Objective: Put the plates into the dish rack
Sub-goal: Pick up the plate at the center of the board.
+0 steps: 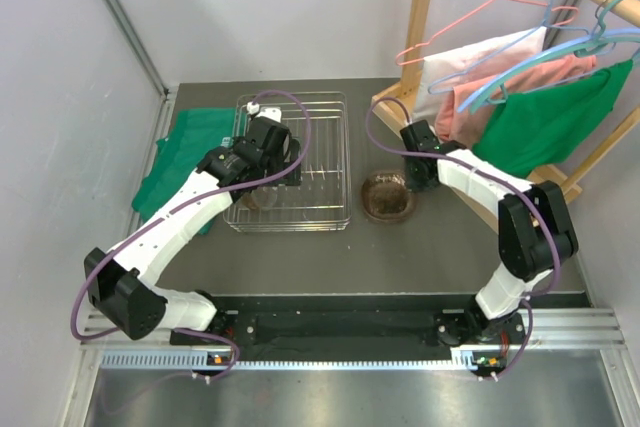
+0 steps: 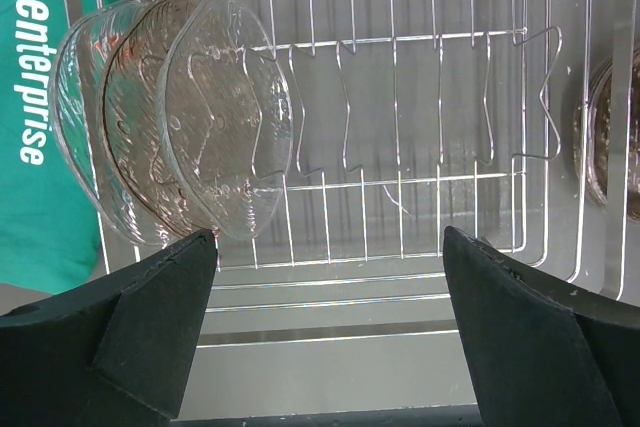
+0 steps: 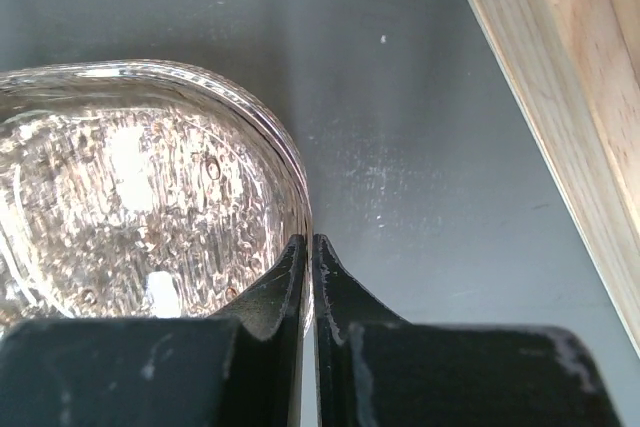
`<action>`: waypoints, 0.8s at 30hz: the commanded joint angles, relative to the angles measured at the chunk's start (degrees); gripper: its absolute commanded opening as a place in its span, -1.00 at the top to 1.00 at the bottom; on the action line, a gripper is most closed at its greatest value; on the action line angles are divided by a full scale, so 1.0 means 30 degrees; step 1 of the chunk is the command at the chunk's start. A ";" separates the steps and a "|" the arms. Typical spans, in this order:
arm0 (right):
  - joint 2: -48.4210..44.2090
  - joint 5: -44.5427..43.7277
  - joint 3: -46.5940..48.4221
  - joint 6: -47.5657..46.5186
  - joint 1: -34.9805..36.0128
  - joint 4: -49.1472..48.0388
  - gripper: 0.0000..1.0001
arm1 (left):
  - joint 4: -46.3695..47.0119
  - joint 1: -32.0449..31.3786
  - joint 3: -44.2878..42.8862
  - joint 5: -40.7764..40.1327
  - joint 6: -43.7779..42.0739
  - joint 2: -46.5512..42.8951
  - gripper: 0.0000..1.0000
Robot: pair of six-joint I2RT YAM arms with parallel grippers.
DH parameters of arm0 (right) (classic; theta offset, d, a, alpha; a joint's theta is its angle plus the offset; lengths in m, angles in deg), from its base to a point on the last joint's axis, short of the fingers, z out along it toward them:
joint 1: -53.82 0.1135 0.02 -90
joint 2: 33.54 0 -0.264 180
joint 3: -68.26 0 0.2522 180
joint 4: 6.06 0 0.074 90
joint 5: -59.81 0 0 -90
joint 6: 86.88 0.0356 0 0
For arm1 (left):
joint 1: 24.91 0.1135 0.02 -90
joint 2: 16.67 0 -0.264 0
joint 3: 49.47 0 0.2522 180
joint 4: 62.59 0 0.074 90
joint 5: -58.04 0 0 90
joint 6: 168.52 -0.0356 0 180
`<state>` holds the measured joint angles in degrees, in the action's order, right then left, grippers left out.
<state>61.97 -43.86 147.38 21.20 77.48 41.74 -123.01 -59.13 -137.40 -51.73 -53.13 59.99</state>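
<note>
1. Right gripper (image 3: 308, 242): black fingers pinched together on the thin rim of a glass plate (image 3: 140, 187). The rim runs into the narrow slit between the fingertips.
2. That plate is round and see-through, with a pebbled, bubbly texture and bright glare spots. It rests on the dark grey matte table (image 1: 300, 257), right of the dish rack (image 1: 315, 202) and apart from it. From the top it reads brown-tinted.
3. Left gripper (image 2: 328, 237): wide open, holding nothing. Its wedge-shaped black fingers hang over the rack's near side.
4. The rack is rectangular, made of thin silver wire: parallel floor bars, zigzag upright tines and a raised rim.
5. Racked plates (image 2: 180, 117): three on edge in the tines at the left of the wrist view, tilted and overlapping. The outer two are clear, the middle one brownish, all with moulded relief patterns.
6. A green cloth (image 1: 185, 162) with white lettering lies left of the rack.
7. Far right: a pale wooden frame (image 3: 560, 77) with wire hangers carrying pink, white and green garments (image 1: 540, 117).
</note>
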 commanded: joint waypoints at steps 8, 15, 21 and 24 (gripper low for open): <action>-0.1570 0.3237 -0.1279 0.1411 0.0932 -0.1444 1.00 | 0.0522 0.0068 -0.0267 -0.0031 0.0092 -0.0476 -0.98; -0.2943 0.2801 -0.1338 0.1969 0.1107 -0.1211 1.00 | 0.0580 0.0097 -0.0208 -0.0002 0.0121 -0.0593 -0.98; -0.4732 0.1541 -0.1834 0.2554 0.1137 -0.0860 1.00 | 0.0785 0.0097 -0.0266 0.0144 0.0122 -0.0477 -0.98; -0.5670 0.1130 -0.2216 0.2935 0.1137 -0.0742 1.00 | 0.0815 0.0097 -0.0295 0.0232 0.0093 -0.0389 -0.98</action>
<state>49.22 -37.79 141.98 27.76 80.35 39.91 -122.98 -59.06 -137.40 -51.64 -53.09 59.97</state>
